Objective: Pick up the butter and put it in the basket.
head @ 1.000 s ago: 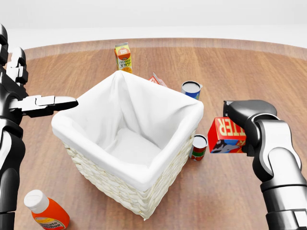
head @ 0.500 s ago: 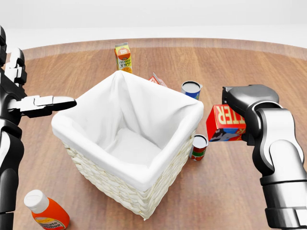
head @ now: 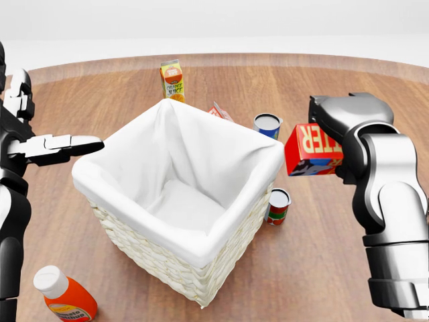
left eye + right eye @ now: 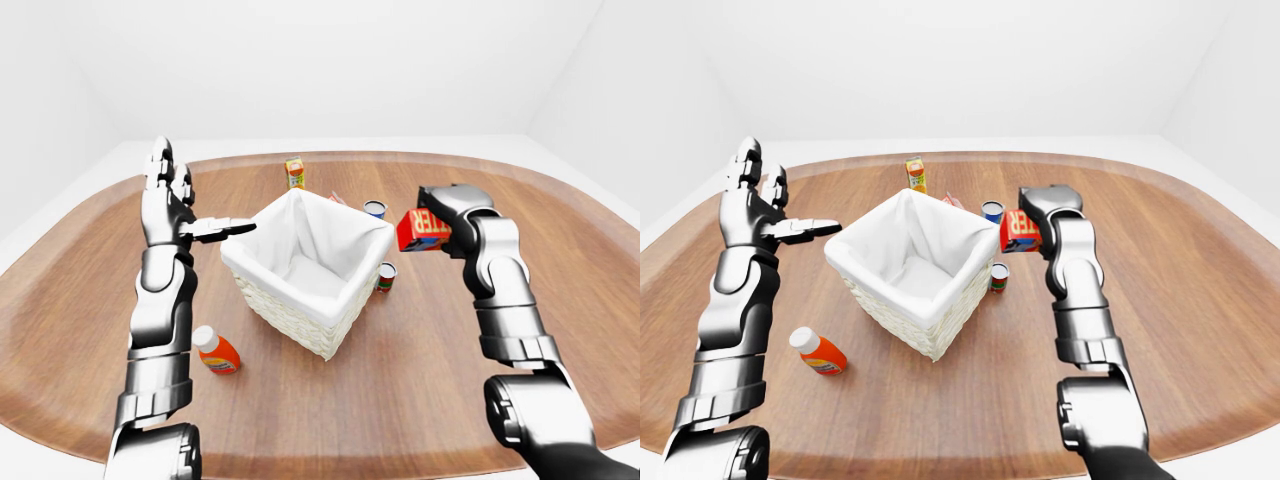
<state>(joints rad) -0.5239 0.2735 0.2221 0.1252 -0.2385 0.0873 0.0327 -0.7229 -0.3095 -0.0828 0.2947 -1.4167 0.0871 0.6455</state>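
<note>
All three views look down from the robot's head over its own arms onto the wooden table (image 4: 420, 390). The head view sits nearest, with the white-lined basket (image 3: 181, 201) filling its middle. The left-eye and right-eye views stand farther off and wider, taking in the whole table; the basket lies nearer mid-frame in the left-eye view, further left in the right-eye view. All three share the basket.

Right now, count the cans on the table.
2. One blue can stands beyond the basket's far right corner; one red-and-green can stands against its right side. The basket could hide others.
</note>
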